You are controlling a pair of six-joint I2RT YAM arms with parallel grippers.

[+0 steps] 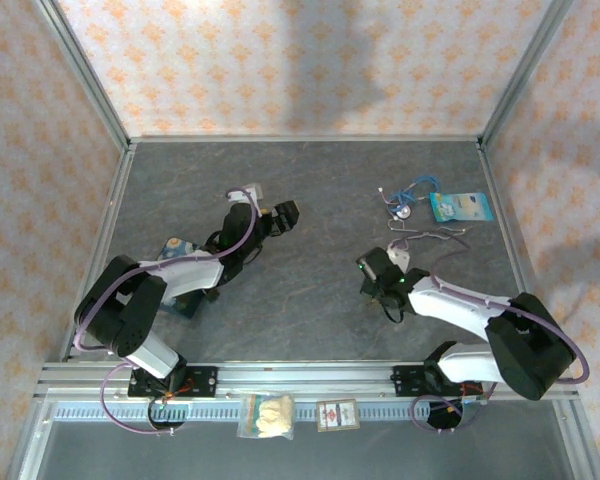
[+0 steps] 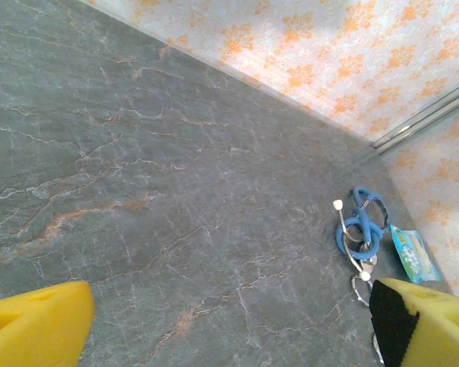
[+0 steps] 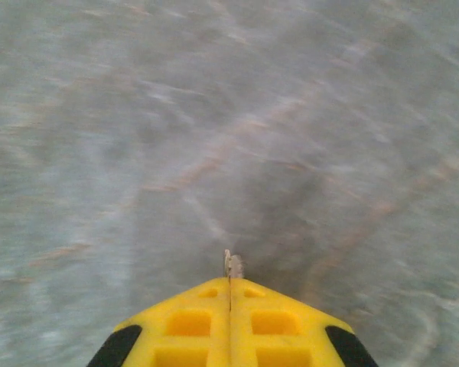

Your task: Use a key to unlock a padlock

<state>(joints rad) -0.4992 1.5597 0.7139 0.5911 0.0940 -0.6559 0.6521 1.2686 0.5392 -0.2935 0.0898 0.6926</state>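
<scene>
1. The key (image 3: 232, 265) is sticking out as a short pale metal tip from between the yellow fingers of the right gripper (image 3: 230, 281), just above the blurred grey table (image 3: 99, 115)
2. The right gripper's jaws are pressing together with no gap between them, pinching the key at their tips
3. In the top view the right arm is reaching in from the near right corner, and its gripper is hanging over the middle right part of the table
4. The left gripper (image 2: 229, 306) is hovering over bare table, its jaws standing wide apart and holding nothing
5. Beyond it, towards the far right corner, a blue cord bundle (image 2: 361, 228) is lying with a pale blue packet (image 2: 411, 256) just beside it
6. A thin wire loop (image 1: 435, 236) is lying near the bundle, on its near side
7. A blue tin (image 1: 175, 247) is sitting partly hidden under the left arm
</scene>
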